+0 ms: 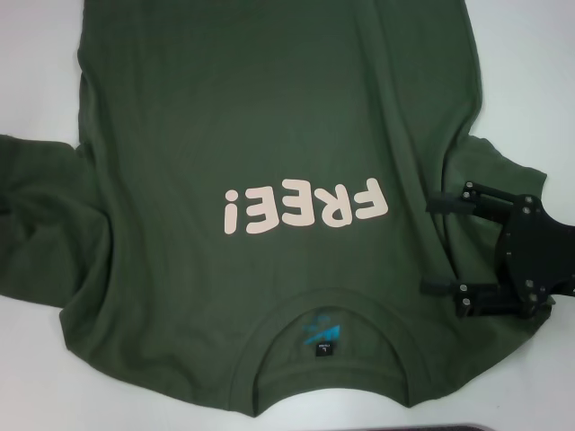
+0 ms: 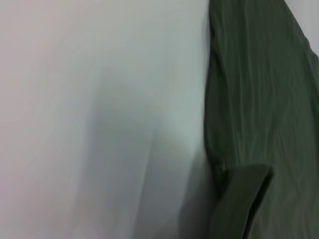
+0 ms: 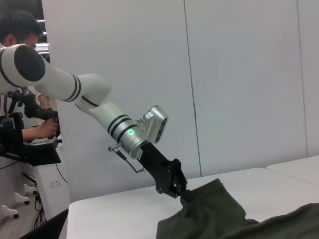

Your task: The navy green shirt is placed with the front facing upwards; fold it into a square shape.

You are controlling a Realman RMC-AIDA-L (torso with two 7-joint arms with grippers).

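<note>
While the navy green shirt point(image 1: 269, 162) lies flat, print up, on the white table point(image 1: 36, 54) | right gripper point(image 1: 440, 247) spread empty over its sleeve, likely readying a fold | left gripper point(image 3: 185, 195) pinches the opposite sleeve.

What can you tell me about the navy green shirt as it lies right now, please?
The navy green shirt is dark olive, soft-looking cotton, spread front up on the white table, collar nearest the robot, with pale "FREE!" lettering and a teal and black neck label. Its body is lightly creased. The right pincer hovers open over one sleeve; the left pincer pinches the other sleeve's edge, lifting it slightly.
</note>
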